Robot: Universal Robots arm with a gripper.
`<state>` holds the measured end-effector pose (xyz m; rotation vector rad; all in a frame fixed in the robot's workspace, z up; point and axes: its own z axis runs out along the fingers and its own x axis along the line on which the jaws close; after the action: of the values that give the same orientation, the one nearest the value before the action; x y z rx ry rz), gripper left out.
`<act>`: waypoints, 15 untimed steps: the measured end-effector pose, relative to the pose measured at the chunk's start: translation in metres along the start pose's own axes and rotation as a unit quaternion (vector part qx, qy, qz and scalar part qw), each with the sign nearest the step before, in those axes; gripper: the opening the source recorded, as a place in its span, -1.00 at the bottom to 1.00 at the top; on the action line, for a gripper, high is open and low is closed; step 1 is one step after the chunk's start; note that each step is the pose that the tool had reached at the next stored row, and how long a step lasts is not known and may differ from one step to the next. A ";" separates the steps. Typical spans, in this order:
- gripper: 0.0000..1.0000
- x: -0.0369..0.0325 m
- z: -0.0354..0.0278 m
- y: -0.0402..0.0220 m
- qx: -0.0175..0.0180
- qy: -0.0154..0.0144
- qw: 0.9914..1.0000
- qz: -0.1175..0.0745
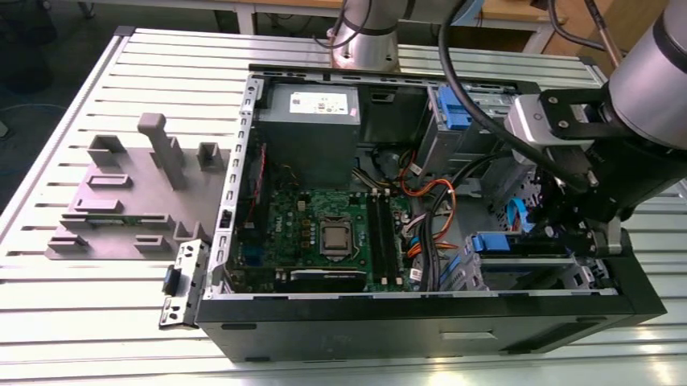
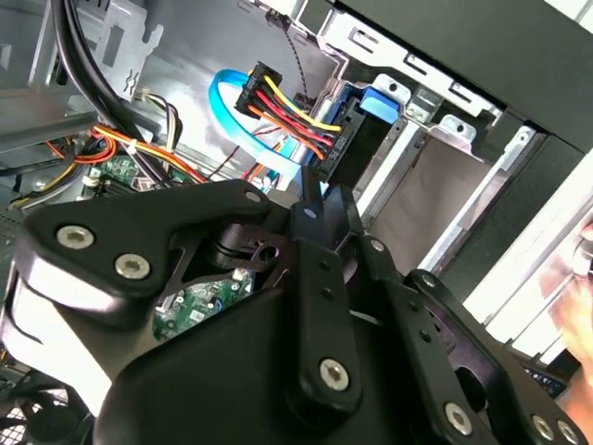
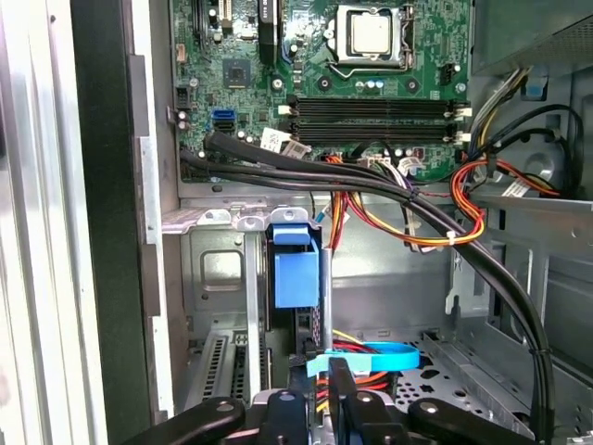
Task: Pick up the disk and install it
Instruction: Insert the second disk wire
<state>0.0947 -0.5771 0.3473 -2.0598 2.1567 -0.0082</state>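
The disk (image 3: 295,271) stands on edge in the drive bay at the case's front corner, its blue rail and tab facing out. In the second wrist view its dark edge and blue tab (image 2: 369,109) sit in the metal cage, with a coloured power plug against it. In the exterior view the disk's blue rail (image 1: 500,241) shows in the cage on the exterior view's right. My gripper (image 2: 313,202) hangs inside the case just short of the disk, its fingers (image 3: 339,382) slightly open with nothing visible between them. A light-blue data cable (image 3: 371,356) runs past the fingertips.
The open computer case (image 1: 429,310) lies on a slatted table, with the motherboard (image 1: 322,233) and grey power-supply box (image 1: 311,129) inside. Thick black cables (image 3: 371,185) and orange-red-yellow wire bundles (image 3: 463,199) cross near the bay. A grey fixture (image 1: 129,193) stands on the exterior view's left.
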 end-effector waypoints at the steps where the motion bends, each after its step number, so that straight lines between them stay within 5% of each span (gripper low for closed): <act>1: -0.55 -0.0001 -0.0003 0.0000 0.000 0.000 1.000 0.000; 4: -0.79 -0.0001 -0.0008 -0.0001 0.000 0.000 1.000 0.000; 15: -0.79 -0.0003 -0.0025 -0.0003 0.000 0.000 1.000 0.000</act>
<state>0.0947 -0.5770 0.3499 -2.0603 2.1573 -0.0076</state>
